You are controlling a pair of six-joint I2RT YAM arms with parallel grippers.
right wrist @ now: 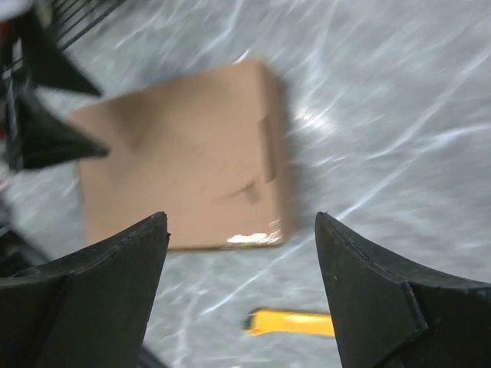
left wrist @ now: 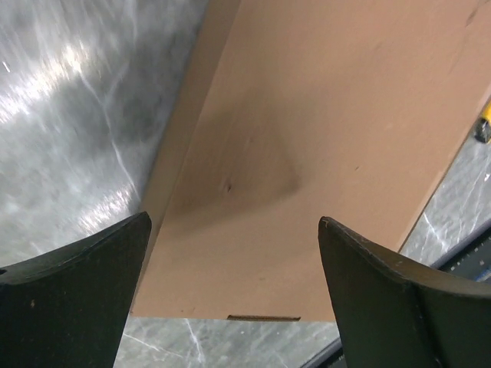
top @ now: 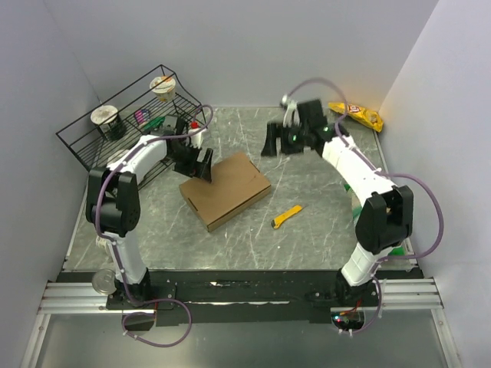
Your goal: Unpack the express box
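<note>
Cardboard, plain brown and unprinted, makes up the box: a flat rectangular carton, closed, the largest loose thing on the table. It lies near the middle of the grey marbled top, turned diagonally, its long sides running from near left to far right. A yellow knife lies near its near-right long side, apart from it.

In the left wrist view the box fills most of the picture. Its top is smooth, with a soft dark patch near the middle, one side wall shows at the left, and a thin slot marks the edge nearest the camera. The blurred right wrist view shows the box whole, with a tab-shaped seam crossing the top near one end and a small glossy spot on the near edge; the knife lies below it.

The left gripper hangs over the box's far-left long edge, jaws wide apart, holding nothing; whether a finger touches the cardboard I cannot tell. The right gripper is above the table beyond the box's far corner, apart from it, jaws also spread and empty.

A wire basket stands at far left.
</note>
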